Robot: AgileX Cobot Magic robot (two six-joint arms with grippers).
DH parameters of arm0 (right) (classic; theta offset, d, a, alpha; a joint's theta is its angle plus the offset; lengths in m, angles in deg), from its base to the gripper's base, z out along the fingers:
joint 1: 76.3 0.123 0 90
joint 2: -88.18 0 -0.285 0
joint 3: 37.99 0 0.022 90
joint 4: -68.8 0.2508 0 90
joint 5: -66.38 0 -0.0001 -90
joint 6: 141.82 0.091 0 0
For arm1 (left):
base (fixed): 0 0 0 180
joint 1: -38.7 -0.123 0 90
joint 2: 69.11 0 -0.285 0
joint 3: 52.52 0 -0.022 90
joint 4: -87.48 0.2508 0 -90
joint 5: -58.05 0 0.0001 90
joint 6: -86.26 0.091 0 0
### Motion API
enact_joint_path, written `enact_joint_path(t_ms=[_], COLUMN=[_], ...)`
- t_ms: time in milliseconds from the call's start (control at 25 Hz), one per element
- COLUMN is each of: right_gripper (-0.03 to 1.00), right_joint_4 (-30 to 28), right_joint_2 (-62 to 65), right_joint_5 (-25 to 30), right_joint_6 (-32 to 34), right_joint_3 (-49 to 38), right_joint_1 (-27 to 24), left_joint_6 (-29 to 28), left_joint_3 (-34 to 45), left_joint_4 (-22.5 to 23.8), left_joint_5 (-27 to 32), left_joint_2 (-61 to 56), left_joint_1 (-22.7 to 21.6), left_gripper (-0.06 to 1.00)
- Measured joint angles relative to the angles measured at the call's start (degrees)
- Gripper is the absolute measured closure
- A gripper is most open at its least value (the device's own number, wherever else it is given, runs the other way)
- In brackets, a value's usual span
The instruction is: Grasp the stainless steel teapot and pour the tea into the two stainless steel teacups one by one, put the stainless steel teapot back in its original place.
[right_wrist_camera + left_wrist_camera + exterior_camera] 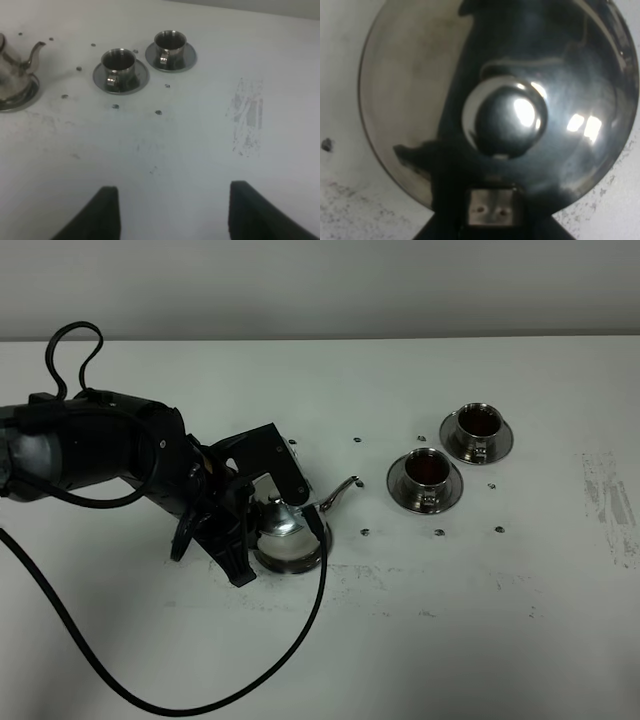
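The stainless steel teapot [290, 528] stands upright on the flat steel disc [296, 564] left of centre, its spout toward the cups. My left gripper [248, 540] is at the pot's handle side and looks shut on the handle. The left wrist view is filled by the domed lid and knob [509, 120], with the dark jaws drawn together at the handle mount [490, 207]. The two teacups [428, 470] [477, 422] sit on saucers at centre right, both holding dark tea. My right gripper [170, 210] is open and empty, out of the high view. Its wrist view shows the teapot [12, 65] and the cups [118, 62] [170, 42].
A black cable [200, 680] loops across the front left of the white table. Small dark specks [365, 532] lie between the pot and the cups. A scuffed patch [610, 500] marks the table at the right. The table's far edge [400, 338] meets a grey wall.
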Motion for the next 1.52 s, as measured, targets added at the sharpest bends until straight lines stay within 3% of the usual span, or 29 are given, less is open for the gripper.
enact_joint_path(t_ms=[680, 760, 1080, 1280, 1520], right_gripper=[0.5, 0.5, 0.5, 0.5, 0.5], right_joint_4=[0.0, 0.0, 0.0, 0.0, 0.0], right_joint_2=[0.0, 0.0, 0.0, 0.0, 0.0], right_joint_5=[0.0, 0.0, 0.0, 0.0, 0.0], right_joint_6=[0.0, 0.0, 0.0, 0.0, 0.0], right_joint_3=[0.0, 0.0, 0.0, 0.0, 0.0], right_joint_1=[0.0, 0.0, 0.0, 0.0, 0.0], left_joint_6=[0.0, 0.0, -0.15, -0.15, -0.2], left_joint_3=[0.0, 0.0, 0.0, 0.0, 0.0], left_joint_4=[0.05, 0.0, -1.03, -1.2, -1.39], left_joint_5=[-0.66, -0.71, -0.76, -0.22, 4.33], left_joint_2=[0.75, 0.75, 0.75, -0.67, -10.72], left_joint_1=[0.0, 0.0, 0.0, 0.0, 0.0], left_gripper=[0.76, 0.73, 0.39, 0.36, 0.35])
